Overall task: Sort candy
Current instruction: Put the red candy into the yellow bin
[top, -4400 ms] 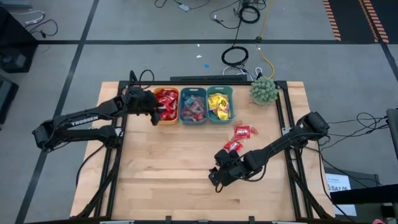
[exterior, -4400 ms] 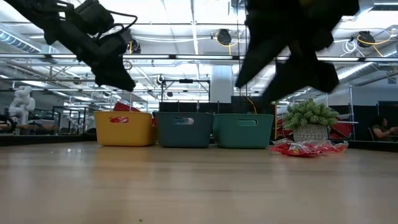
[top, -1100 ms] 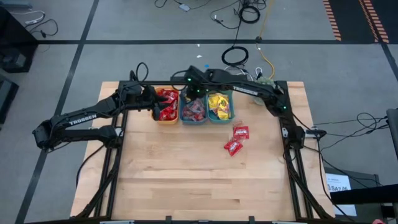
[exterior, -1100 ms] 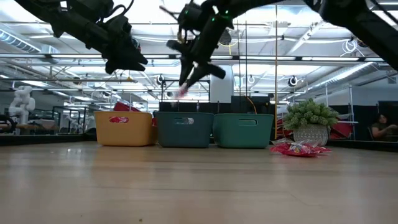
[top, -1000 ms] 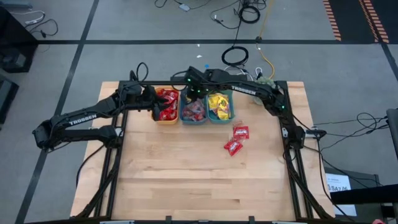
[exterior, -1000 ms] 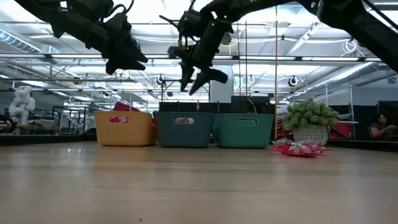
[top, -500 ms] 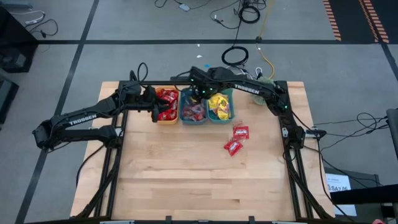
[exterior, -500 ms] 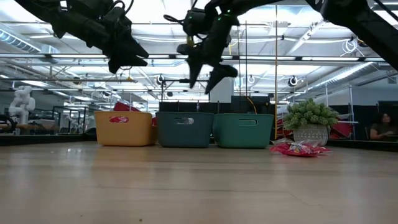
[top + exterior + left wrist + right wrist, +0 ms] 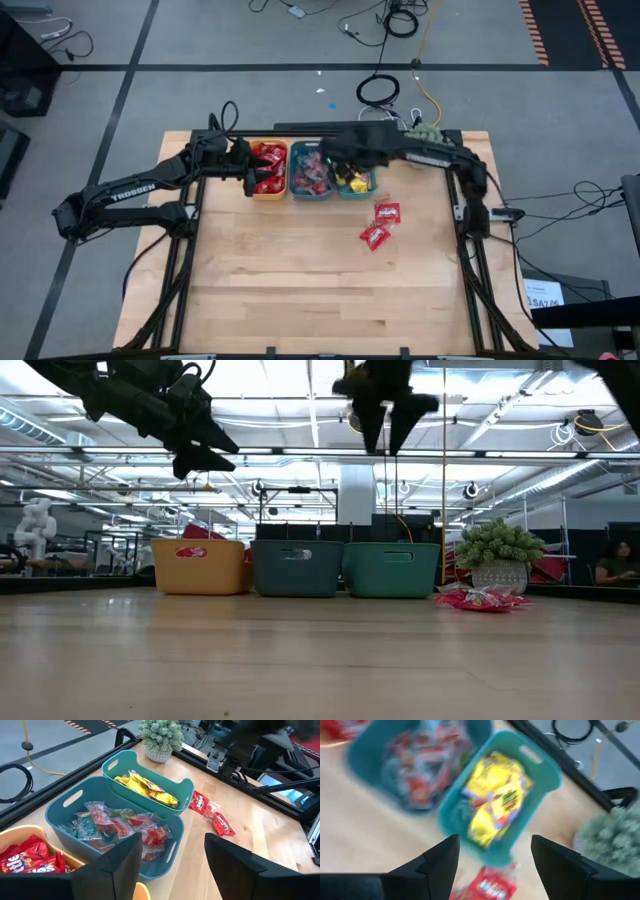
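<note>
Three bins stand in a row at the far edge: an orange bin [image 9: 268,170] with red packets, a blue-teal middle bin [image 9: 310,172] with small clear, pink and blue wrapped candy [image 9: 112,825], and a teal bin [image 9: 354,168] with yellow packets [image 9: 495,802]. Two red packets [image 9: 380,224] lie flat on the table near the teal bin. My left gripper [image 9: 172,865] hangs open and empty by the orange bin's left side. My right gripper [image 9: 495,862] is open and empty, pointing down high above the teal bin [image 9: 388,408].
A green spiky plant [image 9: 424,132] in a pot stands at the far right corner, beside the teal bin. Bare wooden tabletop [image 9: 300,280] fills the near half. Dark frame rails [image 9: 462,240] run along the left and right sides.
My right gripper has opened over the middle bin and let go of a small pink piece, which is gone from its fingertips. It has then risen and swung toward the table's right edge, over the teal bin, tipping more steeply downward.
</note>
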Tool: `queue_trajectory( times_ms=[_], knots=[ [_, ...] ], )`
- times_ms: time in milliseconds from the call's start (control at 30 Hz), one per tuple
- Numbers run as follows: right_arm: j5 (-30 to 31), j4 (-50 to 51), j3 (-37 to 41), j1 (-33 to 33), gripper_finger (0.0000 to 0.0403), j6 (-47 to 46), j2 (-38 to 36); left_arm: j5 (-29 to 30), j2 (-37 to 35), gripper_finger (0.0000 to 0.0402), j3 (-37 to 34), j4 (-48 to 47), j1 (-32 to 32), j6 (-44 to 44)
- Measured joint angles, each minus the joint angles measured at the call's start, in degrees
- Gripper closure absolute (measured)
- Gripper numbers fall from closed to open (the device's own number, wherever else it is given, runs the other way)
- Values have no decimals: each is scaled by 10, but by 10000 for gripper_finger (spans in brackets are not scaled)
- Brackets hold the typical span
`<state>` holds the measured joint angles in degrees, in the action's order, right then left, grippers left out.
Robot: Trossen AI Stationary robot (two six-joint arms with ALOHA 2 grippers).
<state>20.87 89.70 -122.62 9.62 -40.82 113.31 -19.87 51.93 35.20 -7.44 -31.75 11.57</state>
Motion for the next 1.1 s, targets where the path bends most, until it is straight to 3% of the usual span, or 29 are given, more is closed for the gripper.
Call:
queue_trajectory(
  times_ms=[167, 400, 533, 633, 833, 933, 1100],
  knots=[
    [5, -1, 103, -92, 165, -98, -90, 1, 0, 176, 0, -3, 0, 0],
    [-1, -151, 405, -249, 165, -329, -287, -19, 1, 175, 0, -1, 3, -27],
    [2, -235, 558, -324, 165, -461, -390, -14, 8, 175, 0, 50, 57, -61],
    [11, -258, 641, -363, 165, -536, -444, 57, 35, 175, 0, 119, 116, -59],
    [15, -261, 736, -409, 165, -571, -512, 174, 156, 175, 30, 223, 221, -30],
    [5, -259, 753, -424, 165, -542, -539, 227, 250, 175, 86, 221, 267, -34],
    [-2, -215, 755, -444, 165, -512, -575, 261, 431, 175, 209, 221, 323, -72]
  ],
)
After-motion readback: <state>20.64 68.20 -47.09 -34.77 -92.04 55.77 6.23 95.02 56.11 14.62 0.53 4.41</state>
